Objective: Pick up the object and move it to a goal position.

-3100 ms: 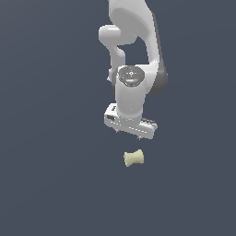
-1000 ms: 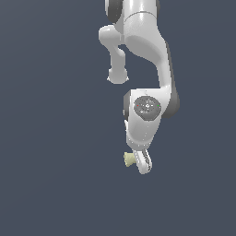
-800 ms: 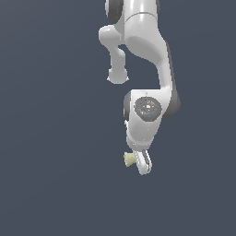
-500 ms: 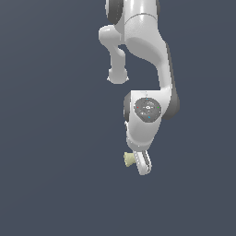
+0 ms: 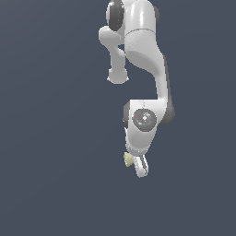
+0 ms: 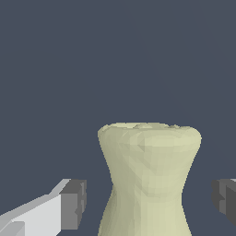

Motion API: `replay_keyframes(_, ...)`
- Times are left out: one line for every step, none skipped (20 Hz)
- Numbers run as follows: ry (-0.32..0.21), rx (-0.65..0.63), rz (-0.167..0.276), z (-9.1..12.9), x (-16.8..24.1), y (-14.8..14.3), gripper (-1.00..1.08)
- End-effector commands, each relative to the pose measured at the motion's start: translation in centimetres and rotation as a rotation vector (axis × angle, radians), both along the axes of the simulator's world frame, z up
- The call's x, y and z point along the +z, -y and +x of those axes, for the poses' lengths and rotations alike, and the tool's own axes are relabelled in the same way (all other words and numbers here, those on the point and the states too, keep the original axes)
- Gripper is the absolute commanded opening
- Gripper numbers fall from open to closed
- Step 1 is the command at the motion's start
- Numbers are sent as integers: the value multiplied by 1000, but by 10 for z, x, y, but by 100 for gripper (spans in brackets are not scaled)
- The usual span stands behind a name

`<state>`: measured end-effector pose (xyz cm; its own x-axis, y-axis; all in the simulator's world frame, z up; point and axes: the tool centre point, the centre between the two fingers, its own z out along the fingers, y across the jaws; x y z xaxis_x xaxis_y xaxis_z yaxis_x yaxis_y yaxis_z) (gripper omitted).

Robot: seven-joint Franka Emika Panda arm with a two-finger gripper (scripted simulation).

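The object (image 6: 150, 170) is a pale yellow-cream spool with a narrow waist and flared ends, lying on the dark floor. In the wrist view it stands between my gripper's (image 6: 148, 203) two grey pads (image 6: 73, 205), with a gap on each side of its waist. The gripper is open around it and does not touch it. In the exterior view the hand is lowered onto the spot, and only a small part of the object (image 5: 127, 159) shows beside the white fingers (image 5: 142, 167). The rest is hidden by the hand.
The white arm (image 5: 143, 55) reaches down from the top of the exterior view. A plain dark blue-grey floor (image 5: 55, 184) fills everything around it.
Since the oldest frame the hand has come down, turned, and set its fingers around the object. Over the last second the arm and hand have moved slightly left and down in the exterior view, while the object has stayed put.
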<state>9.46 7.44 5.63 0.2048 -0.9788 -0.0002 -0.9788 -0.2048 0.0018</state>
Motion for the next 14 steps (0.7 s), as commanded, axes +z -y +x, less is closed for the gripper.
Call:
replay_keyframes(2,0,0,1,-5,0,100)
replay_keyframes(2,0,0,1,-5,0,100)
replay_keyframes(2,0,0,1,-5,0,100)
replay_keyframes(2,0,0,2,-4,-1,100)
replay_keyframes(2,0,0,2,-3,-1,100)
replay_keyframes(2,0,0,2,-3,-1,-100)
replay_keyframes(2,0,0,2,-3,-1,-100)
replay_keyframes(2,0,0,2,-3,-1,-100)
replay_keyframes(2,0,0,2,-3,-1,-100)
replay_keyframes(2,0,0,2,-3,-1,-100)
replay_keyframes(2,0,0,2,-3,-1,-100)
replay_keyframes(2,0,0,2,-3,-1,-100)
replay_keyframes(2,0,0,2,-3,-1,-100)
replay_keyframes(2,0,0,2,-3,-1,-100)
